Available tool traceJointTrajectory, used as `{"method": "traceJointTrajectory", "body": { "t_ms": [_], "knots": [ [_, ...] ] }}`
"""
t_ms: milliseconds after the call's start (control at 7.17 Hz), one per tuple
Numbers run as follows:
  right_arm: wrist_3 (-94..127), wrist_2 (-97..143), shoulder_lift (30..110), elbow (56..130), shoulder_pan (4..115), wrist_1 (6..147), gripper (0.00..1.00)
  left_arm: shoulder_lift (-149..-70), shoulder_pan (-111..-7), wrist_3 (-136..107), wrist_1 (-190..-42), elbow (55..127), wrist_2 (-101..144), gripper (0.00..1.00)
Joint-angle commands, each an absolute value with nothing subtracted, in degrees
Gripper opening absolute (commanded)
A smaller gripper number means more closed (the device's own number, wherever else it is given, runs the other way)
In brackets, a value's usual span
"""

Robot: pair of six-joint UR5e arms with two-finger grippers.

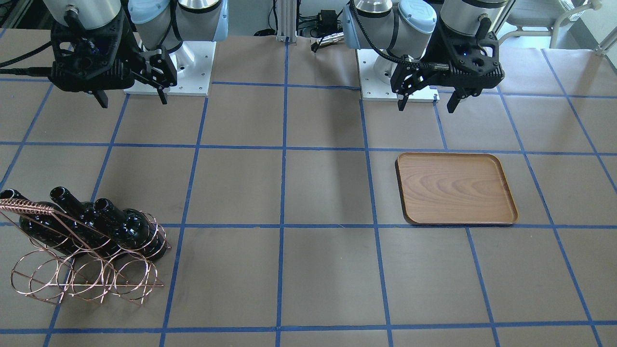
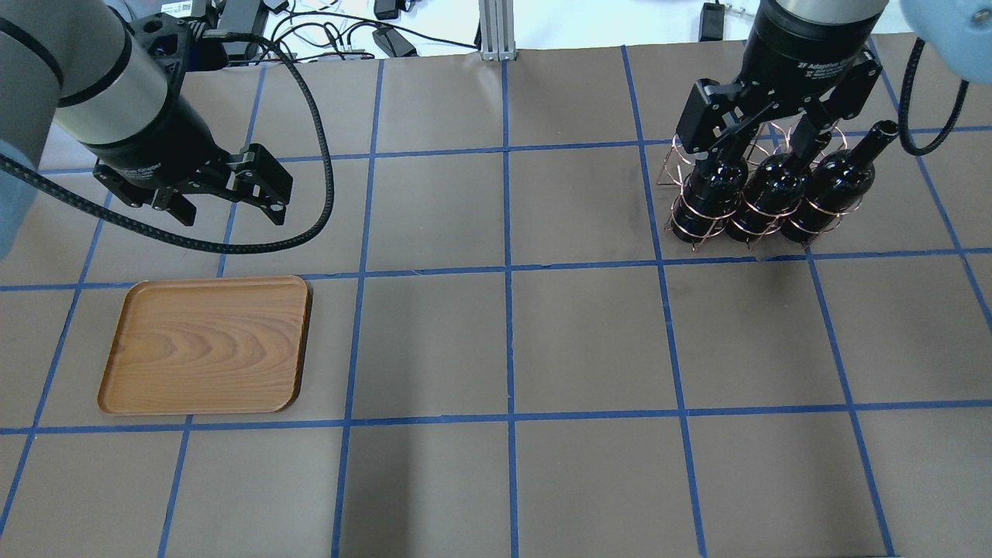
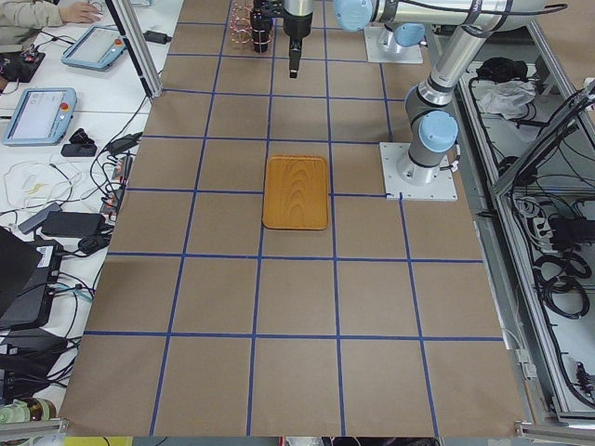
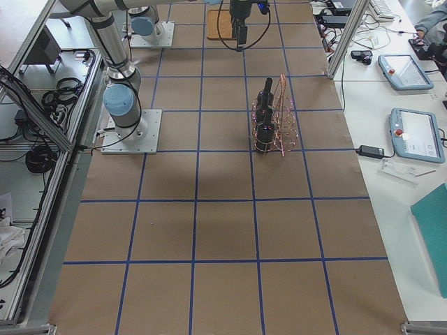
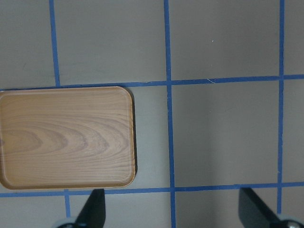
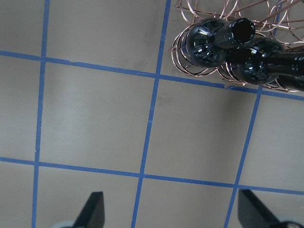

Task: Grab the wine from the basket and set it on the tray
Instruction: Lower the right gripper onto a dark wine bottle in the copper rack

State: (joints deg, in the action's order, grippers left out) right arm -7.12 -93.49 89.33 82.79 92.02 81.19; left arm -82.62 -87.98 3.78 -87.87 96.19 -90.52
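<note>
wine [image 1: 126, 227] — three dark bottles — lies slanted in the basket [image 1: 87, 282] rings at eight o'clock from the operators' side, necks free for gripping. right claw [image 1: 132, 100] hangs wide at ten; left claw [image 1: 427, 107], wide too, at two, near the low-rimmed tray [image 1: 455, 189] — a long carry across the tabletop [image 1: 308, 193].

One fixed camera faces the robot across the brown, blue-taped table [image 1: 328, 188], steeply down; another looks forward over its shoulders. Both share the flat brown wood-grain rectangular tray [image 1: 455, 189] and rose-gold wire basket [image 1: 29, 207]. Two far cameras look along the table from its ends. Wrist cameras look straight down, nearer.
</note>
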Motion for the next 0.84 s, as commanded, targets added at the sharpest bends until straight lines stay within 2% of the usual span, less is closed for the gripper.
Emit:
{"method": "traceJointTrajectory", "body": {
  "t_ms": [0,698],
  "knots": [
    [-7.12,-92.73,89.04,82.88,91.93,81.47,1.0,-82.62,-87.98,3.78,-87.89,96.24,-90.53,1.0],
    [-18.09,-93.51,84.64,82.88,80.97,84.1,1.0,-82.62,-87.98,3.78,-87.89,96.42,-90.44,1.0]
  ]
}}
